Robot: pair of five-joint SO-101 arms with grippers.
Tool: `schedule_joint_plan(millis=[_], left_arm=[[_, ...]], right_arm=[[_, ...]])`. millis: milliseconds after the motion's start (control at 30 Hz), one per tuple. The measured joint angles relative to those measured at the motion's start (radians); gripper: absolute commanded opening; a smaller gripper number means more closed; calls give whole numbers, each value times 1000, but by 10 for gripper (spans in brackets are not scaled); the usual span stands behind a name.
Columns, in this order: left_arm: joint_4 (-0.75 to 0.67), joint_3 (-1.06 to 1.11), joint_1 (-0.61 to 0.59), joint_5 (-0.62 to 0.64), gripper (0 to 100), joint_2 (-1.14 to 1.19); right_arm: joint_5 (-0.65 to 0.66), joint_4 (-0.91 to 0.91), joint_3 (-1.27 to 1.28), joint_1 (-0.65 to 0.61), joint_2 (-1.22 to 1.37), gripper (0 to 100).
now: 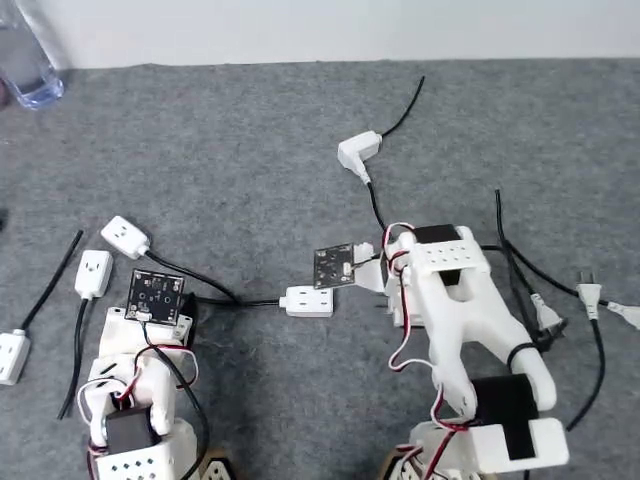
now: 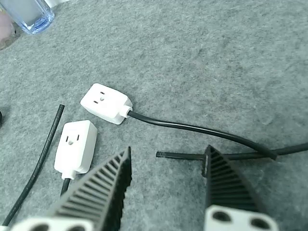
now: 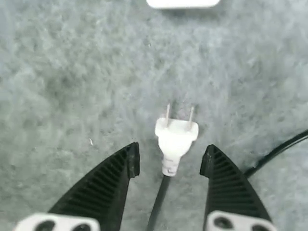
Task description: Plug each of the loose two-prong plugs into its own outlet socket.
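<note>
The right gripper [image 3: 171, 153] sits low over the grey desk [image 1: 250, 130] with its jaws apart. A white two-prong plug [image 3: 176, 134] lies flat between them, touching neither, its prongs aimed at a white outlet socket [image 3: 183, 3] ahead. The left gripper [image 2: 168, 153] hangs with its jaws apart too, near a corded socket [image 2: 105, 103] and a second socket [image 2: 76, 146] beside it.

White plug [image 3: 176, 136], black cord [image 3: 159, 202], white socket [image 2: 105, 102], mottled grey mat [image 3: 72, 72]
</note>
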Motion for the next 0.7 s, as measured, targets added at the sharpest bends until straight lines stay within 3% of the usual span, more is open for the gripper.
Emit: schedule_joint_plan(millis=[267,700], left_arm=[[0,0,0,0,228,0],[0,0,0,0,228,0]], right_arm=[[40,-86,-8,64,135,197],[31,-80,-25,12,147,197]])
